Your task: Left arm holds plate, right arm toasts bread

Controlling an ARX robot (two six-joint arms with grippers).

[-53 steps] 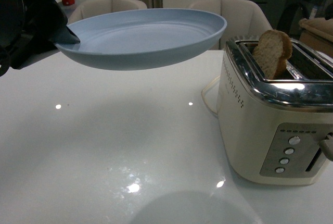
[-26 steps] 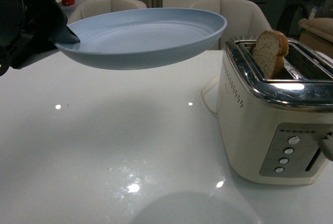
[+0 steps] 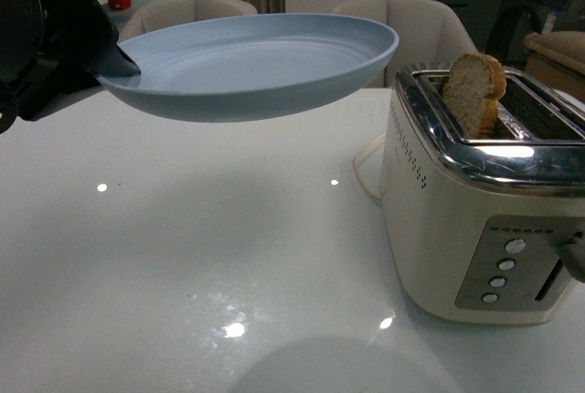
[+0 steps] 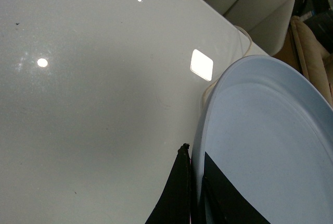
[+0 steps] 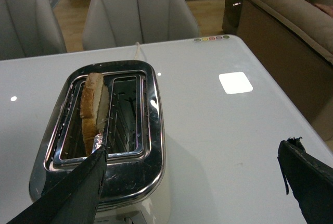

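**A:** Starting with the front view, what is the left gripper (image 3: 114, 59) doing?

**B:** It is clamping the rim of the plate (image 3: 265, 64) and holding it level in the air over the white table (image 3: 183, 247), near the toaster (image 3: 439, 219).

**A:** And the bread (image 3: 473, 91)?

**B:** It is standing upright in the toaster slot nearer the plate, with its rounded top poking above the chrome.

**A:** Is any lettering showing?

**B:** Small marks are sitting above the round buttons on the toaster's panel, but they are too small to read.

**A:** What is the left wrist view showing?

**B:** The black fingers (image 4: 177, 198) are pinching the plate's edge, one lying on the inner face and one outside the rim. The glossy table is lying below.

**A:** And the right wrist view?

**B:** The right gripper (image 5: 187, 182) is hanging on the near side of the toaster with its jaws spread wide, gripping nothing. The bread is sitting in one slot and the other slot is showing bare wires. A row of small coloured dots (image 5: 210, 38) is showing at the table's far edge.
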